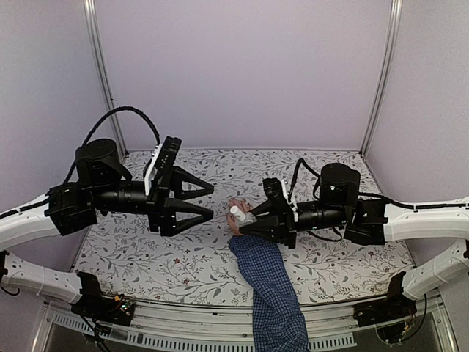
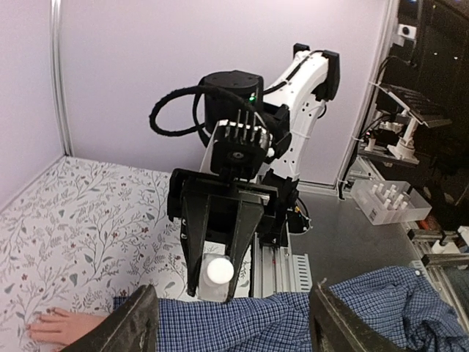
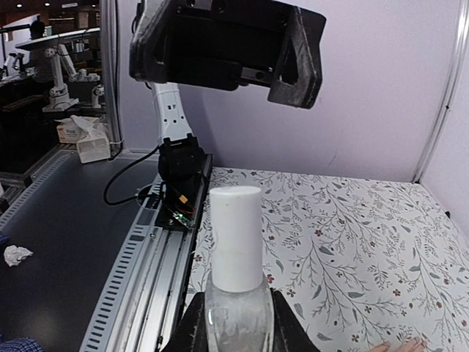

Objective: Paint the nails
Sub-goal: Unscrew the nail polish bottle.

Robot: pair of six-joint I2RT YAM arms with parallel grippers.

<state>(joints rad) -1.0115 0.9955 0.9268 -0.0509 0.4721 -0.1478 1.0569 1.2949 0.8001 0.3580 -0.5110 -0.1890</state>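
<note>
Starting at the near table edge, a blue checked sleeve (image 1: 277, 297) runs up the floral table cover (image 1: 139, 253) to a small pale hand (image 2: 69, 326) lying flat, palm down. The nails (image 2: 37, 330) sit at its fingertips, too tiny to show any colour. They are probably hard, smooth little targets, while the sleeve looks limp and the hand light, so a firm brush stroke could push it aside; only light contact seems wise.

Just above the hand, the right gripper (image 1: 248, 218) is clamped on the body of a nail polish bottle (image 3: 236, 293). The bottle looks like clear glass with a tall white cap (image 3: 235, 238), so likely light, slick and breakable. The cap is the free part, and the place to take hold for unscrewing.

Beyond it, the left gripper (image 1: 212, 202) hangs near the bottle with its jaws spread wide and nothing between them.

No label, brand or writing can be read on the bottle, or anywhere else.
</note>
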